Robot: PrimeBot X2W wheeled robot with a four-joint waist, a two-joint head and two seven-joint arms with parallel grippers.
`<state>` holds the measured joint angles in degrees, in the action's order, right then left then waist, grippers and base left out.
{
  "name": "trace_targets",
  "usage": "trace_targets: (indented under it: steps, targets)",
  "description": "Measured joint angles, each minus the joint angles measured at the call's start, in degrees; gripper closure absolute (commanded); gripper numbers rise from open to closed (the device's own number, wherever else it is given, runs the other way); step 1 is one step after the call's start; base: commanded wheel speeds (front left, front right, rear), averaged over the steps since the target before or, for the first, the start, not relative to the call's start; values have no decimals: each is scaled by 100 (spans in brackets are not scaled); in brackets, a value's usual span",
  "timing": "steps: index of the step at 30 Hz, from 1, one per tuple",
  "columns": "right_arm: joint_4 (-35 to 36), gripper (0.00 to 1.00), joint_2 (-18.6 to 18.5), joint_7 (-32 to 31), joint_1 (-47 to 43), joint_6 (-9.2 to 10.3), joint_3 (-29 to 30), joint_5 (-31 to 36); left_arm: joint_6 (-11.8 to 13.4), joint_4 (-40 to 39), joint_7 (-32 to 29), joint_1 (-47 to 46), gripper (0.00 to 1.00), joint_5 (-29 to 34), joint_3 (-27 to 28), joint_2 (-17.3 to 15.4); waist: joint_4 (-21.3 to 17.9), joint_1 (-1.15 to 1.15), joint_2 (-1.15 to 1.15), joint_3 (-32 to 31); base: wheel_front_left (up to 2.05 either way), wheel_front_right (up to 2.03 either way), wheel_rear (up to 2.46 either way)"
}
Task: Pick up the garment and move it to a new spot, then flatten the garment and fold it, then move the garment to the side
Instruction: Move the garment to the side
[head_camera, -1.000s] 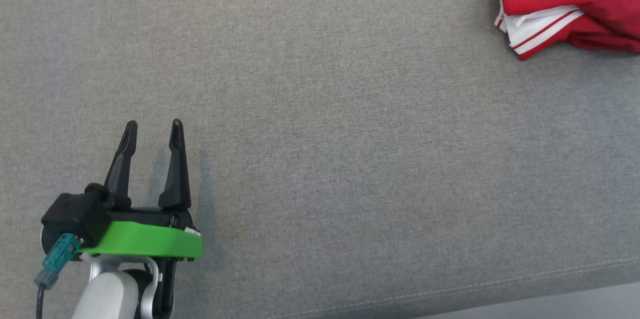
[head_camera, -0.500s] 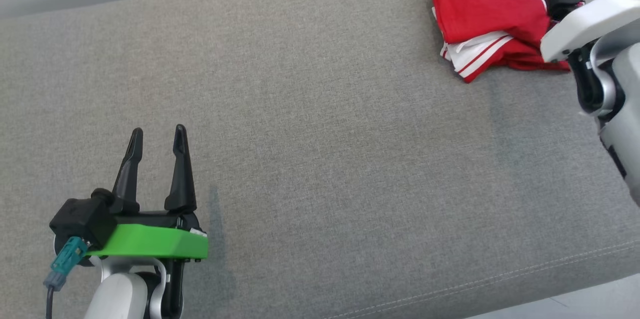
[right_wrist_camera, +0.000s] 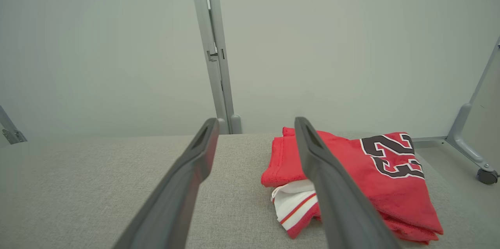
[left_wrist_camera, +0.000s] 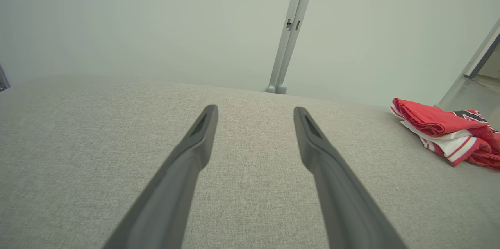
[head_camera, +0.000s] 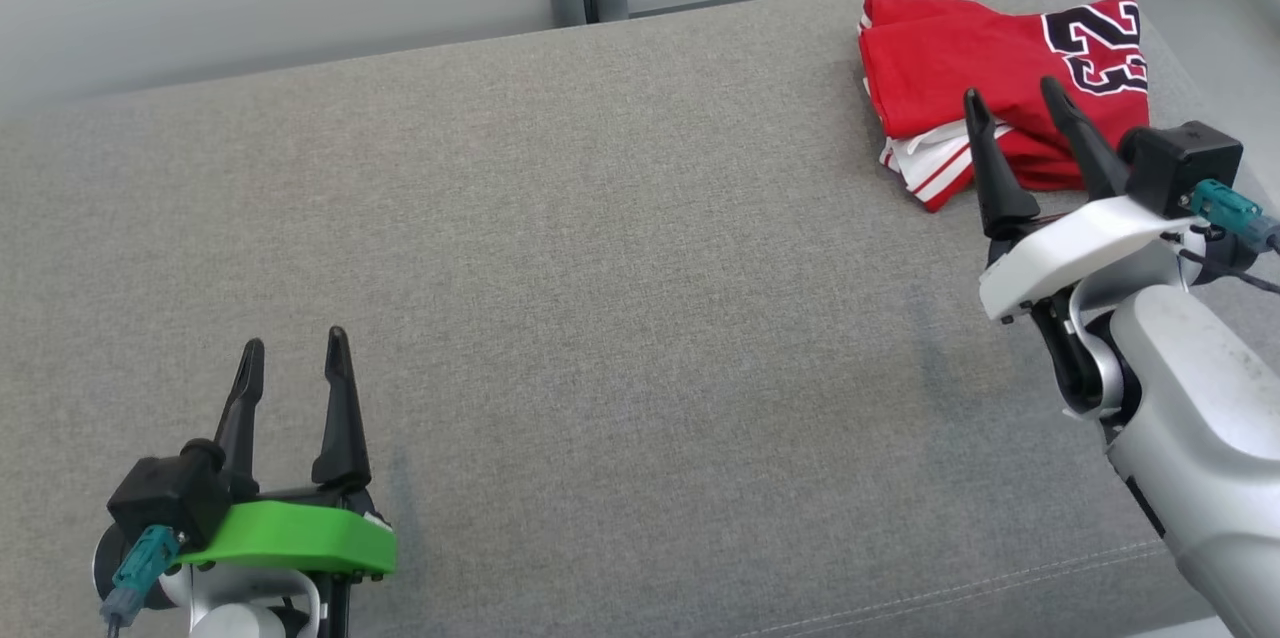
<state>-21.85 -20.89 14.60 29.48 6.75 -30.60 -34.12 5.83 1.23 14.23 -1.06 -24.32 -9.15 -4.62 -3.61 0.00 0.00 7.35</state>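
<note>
Showing number (right_wrist_camera: 392, 155) on garment (right_wrist_camera: 351, 171), right wrist view

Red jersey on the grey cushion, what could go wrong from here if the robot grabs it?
1. The jersey lies in stacked folds with white layers poking out; the open right end effector at its near edge may pinch only the top layer and pull the stack apart.
2. It sits near the rounded right end of the cushion, so a nudge might slide it off.
3. The open left end effector is far off at the near left, unable to steady it.
</note>
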Motion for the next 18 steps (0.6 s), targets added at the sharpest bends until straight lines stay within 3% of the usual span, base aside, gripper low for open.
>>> trace_targets:
  steps: [18]
  targets:
    - [824, 0, 548, 0, -1408, 43, 594, 770, 76, 174, 2, 460, 0, 176, 361, 64, 205, 0, 0, -395, 0, 0, 0]
